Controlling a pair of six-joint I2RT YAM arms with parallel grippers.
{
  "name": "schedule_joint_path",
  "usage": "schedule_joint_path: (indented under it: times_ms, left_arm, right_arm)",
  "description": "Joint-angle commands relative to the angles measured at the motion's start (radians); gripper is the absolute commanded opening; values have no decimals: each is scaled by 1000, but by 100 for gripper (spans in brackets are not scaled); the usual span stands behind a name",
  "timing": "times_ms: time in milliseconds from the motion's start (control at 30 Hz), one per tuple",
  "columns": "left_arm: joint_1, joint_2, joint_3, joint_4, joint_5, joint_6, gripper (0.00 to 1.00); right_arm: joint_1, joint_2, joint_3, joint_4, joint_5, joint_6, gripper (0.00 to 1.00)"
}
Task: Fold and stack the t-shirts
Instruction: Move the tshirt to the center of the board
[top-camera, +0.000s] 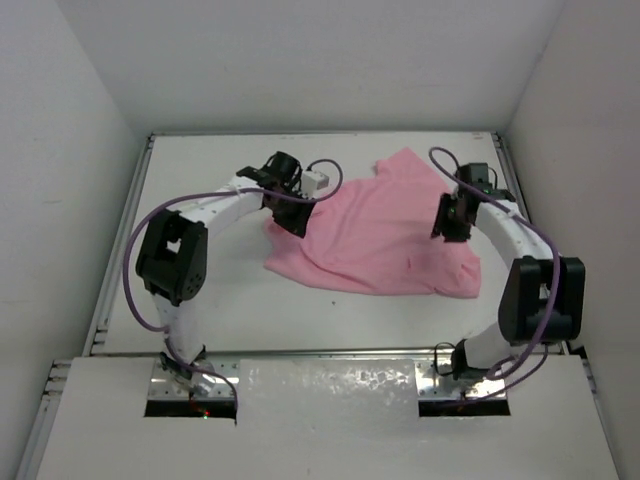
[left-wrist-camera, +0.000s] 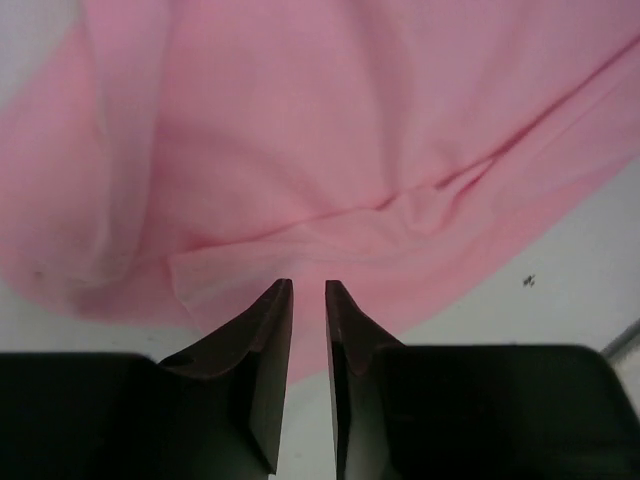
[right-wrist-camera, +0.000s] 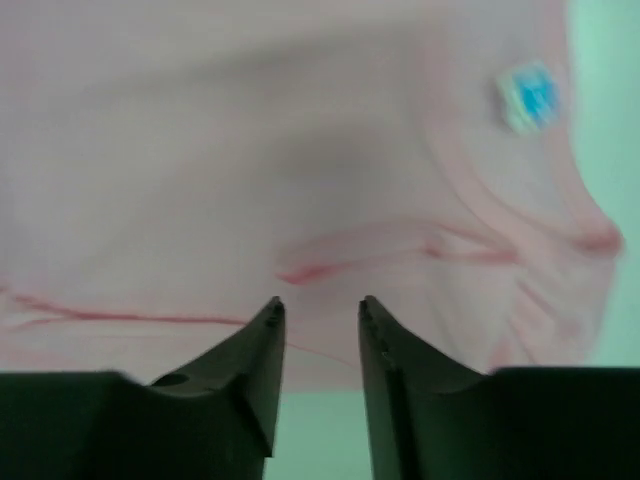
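No word, number or brand can be read in any view. The only label-like thing is a small blue-and-white tag (right-wrist-camera: 527, 95) on the pink t-shirt (right-wrist-camera: 300, 150) — well above the jaws of the right gripper (right-wrist-camera: 318, 305) and off to their right — too blurred to show any lettering.

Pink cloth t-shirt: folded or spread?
Not folded: the light-pink soft cloth t-shirt lies rumpled and partly spread, edges bunched, creases across it.
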Motion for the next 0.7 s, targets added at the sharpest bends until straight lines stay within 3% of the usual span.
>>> schedule_joint_path:
  times_ms: [0, 133, 400, 533, 667]
  left_arm:
    - [18, 14, 4, -86, -32, 3, 23]
    - [8, 22, 7, -24, -67, -79, 38]
    - [-3, 85, 53, -39, -225, -118, 39]
    - [-2, 118, 42, -12, -248, -141, 41]
    - [-3, 177, 129, -49, -267, -142, 41]
  right_arm:
    - [-92, 30, -97, -108, 47, 34, 39]
    - [-181, 73, -98, -52, 82, 5, 50]
    - [-193, 143, -38, -75, 176, -8, 65]
    - [-193, 143, -68, -66, 213, -17, 67]
    - [-193, 139, -75, -46, 180, -32, 66]
